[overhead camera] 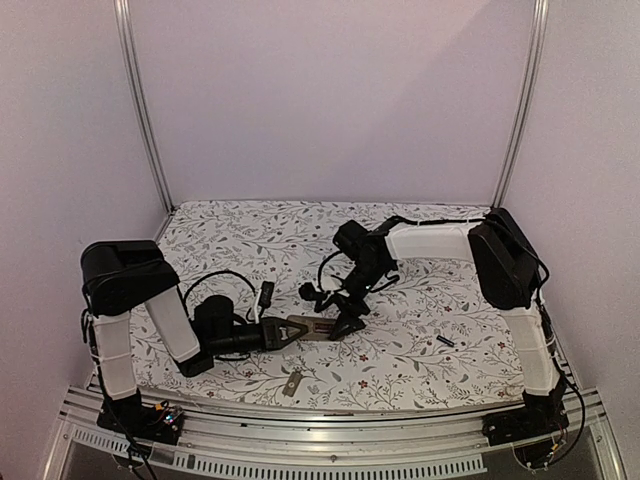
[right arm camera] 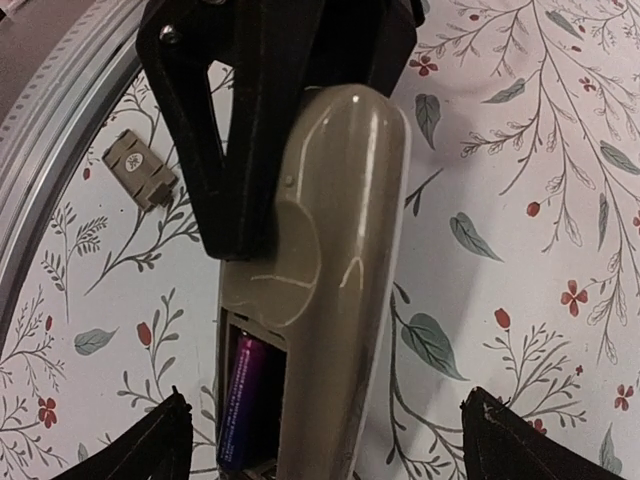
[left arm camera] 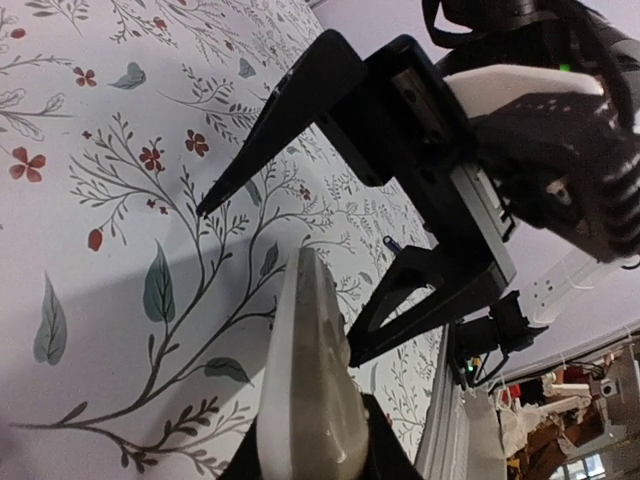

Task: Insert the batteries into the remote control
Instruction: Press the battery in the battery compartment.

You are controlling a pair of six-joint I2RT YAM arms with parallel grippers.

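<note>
near the front edge lies the loose cover (overhead camera: 291,383); further in, off right, the spare battery (overhead camera: 445,342) rests on the floral table (overhead camera: 420,372). mid-table the left gripper (overhead camera: 293,331) is clamped on the remote control (right arm camera: 340,250), underside up; the right gripper (right arm camera: 322,412) hangs spread wide over it, empty. only the right wrist view shows 1 loaded battery (right arm camera: 240,400) in the bay. a tilt would likely spill it.
</note>
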